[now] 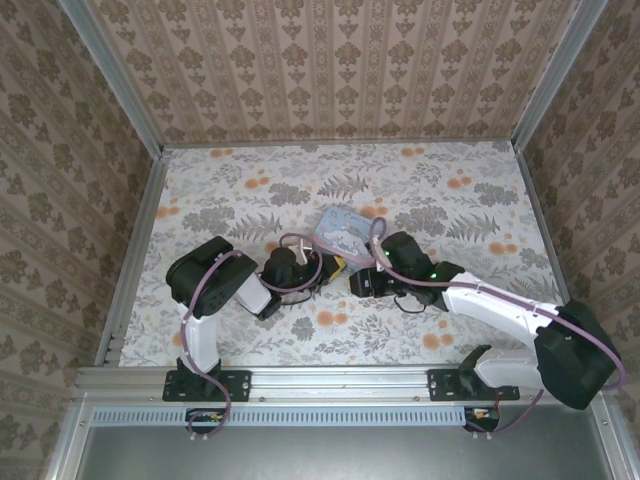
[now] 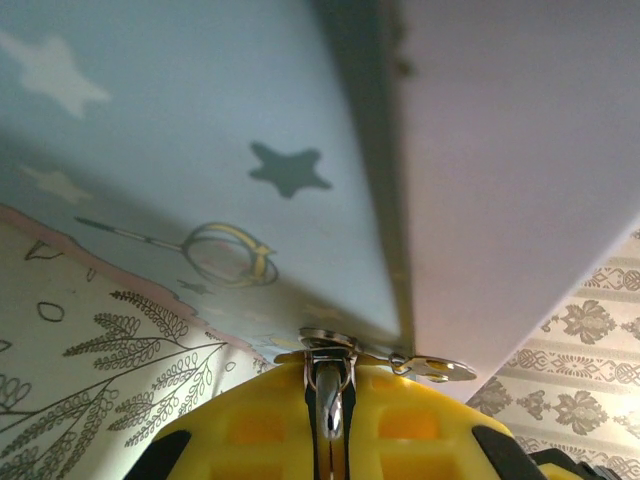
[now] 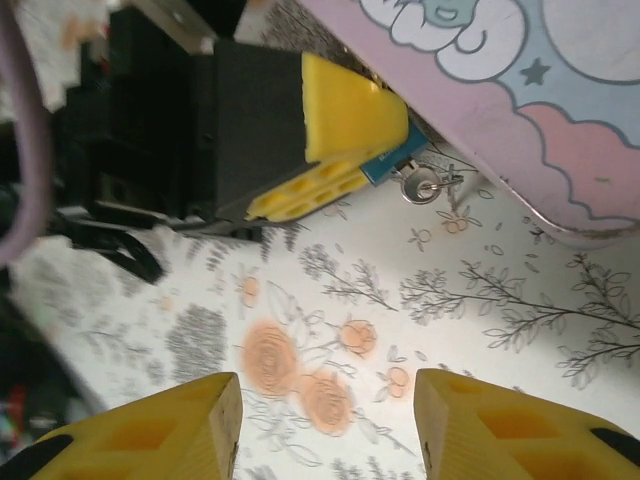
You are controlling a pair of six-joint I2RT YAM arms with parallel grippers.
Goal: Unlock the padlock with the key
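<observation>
The padlock (image 3: pixel 393 165), a small teal-tinted block, sits pinched between the yellow fingertips of my left gripper (image 3: pixel 375 150), right beside the near edge of the pale-blue cartoon tin (image 3: pixel 520 130), about mid-table. At its outer end hangs a small bright ring with the key (image 3: pixel 424 185), a thin metal piece sticking out toward the tin's rim. Whether it touches the rim I cannot tell. In my left wrist view the left gripper (image 2: pixel 328 378) has its two fingers drawn nearly together, with only a slim shiny strip of metal in the slit between them. A ring sits just above that, and the flat key (image 2: pixel 437 369) lies off to the right under the tin (image 2: pixel 200 150), whose starred side towers close in front. From above, my left gripper (image 1: pixel 328 268) reaches in from the left to the tin (image 1: pixel 340 230), and my right gripper (image 1: pixel 358 283) sits just right of it, the two nearly meeting. My right gripper (image 3: pixel 328 392) is about half open, with nothing between its fingers, hanging over the flowered table (image 3: pixel 450 320) a little short of the padlock and pointing at it. The flowered table (image 1: pixel 250 180) is walled by patterned panels.
</observation>
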